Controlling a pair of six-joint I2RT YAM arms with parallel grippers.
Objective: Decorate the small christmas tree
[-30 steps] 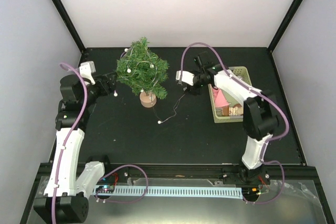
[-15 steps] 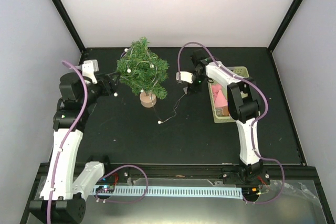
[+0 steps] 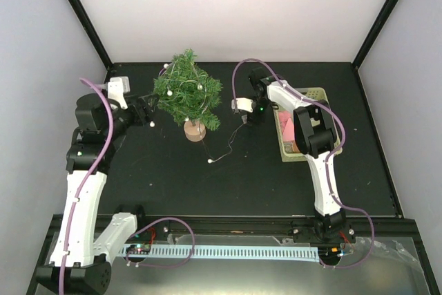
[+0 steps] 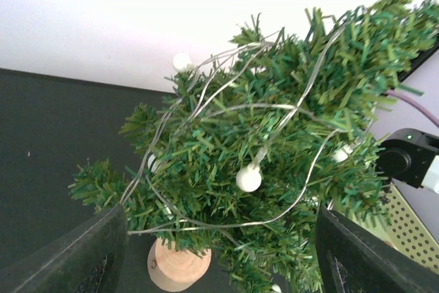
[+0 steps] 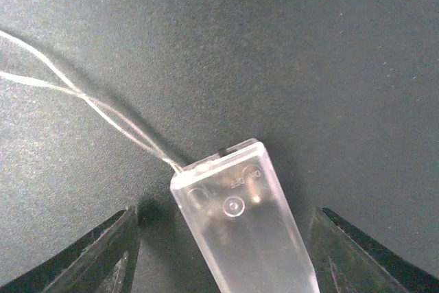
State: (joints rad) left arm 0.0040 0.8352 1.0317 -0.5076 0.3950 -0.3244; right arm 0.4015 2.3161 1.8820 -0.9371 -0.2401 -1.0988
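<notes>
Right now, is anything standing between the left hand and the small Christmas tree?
Nothing visible does. The open left hand faces the bushy dark green fir tree directly, with no object between them. The thin wire string of white bulbs lies on its branches.

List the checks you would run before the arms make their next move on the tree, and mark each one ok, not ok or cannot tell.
1. The small christmas tree stands upright on its wooden base: ok.
2. The light string is wound round the branches: ok.
3. The whole string is on the tree: not ok, a loose bulb lies on the table.
4. The left pincer is open and empty, facing the tree: ok.
5. The right pincer is open astride the clear battery box, with gaps on both sides: ok.
6. The wire from box to tree is free of snags: cannot tell.
</notes>
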